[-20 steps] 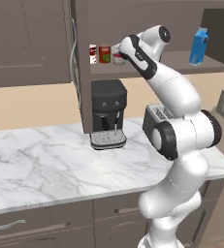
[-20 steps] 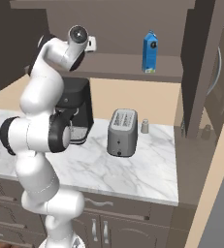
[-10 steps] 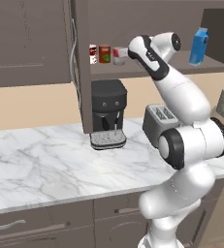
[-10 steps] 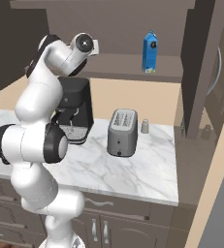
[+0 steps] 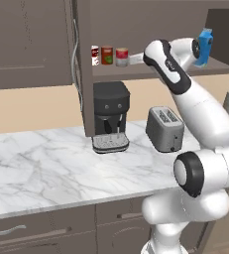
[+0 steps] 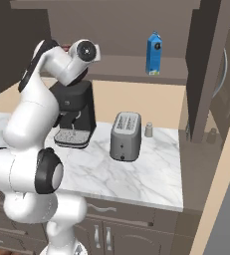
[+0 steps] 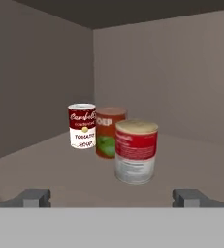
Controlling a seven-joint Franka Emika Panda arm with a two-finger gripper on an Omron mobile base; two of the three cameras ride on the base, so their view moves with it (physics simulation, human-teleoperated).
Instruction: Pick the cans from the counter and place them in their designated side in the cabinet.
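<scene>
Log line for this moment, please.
gripper: open, empty | cans: all three on cabinet shelf | counter: no cans

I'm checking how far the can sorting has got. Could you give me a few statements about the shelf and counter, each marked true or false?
1. Three cans stand on the cabinet shelf. True.
2. The gripper holds a can. False: it is open, nothing between its fingers.
3. The blue carton stands beside the cans. False: it stands far along the shelf.
4. A toaster sits on the counter. True.
</scene>
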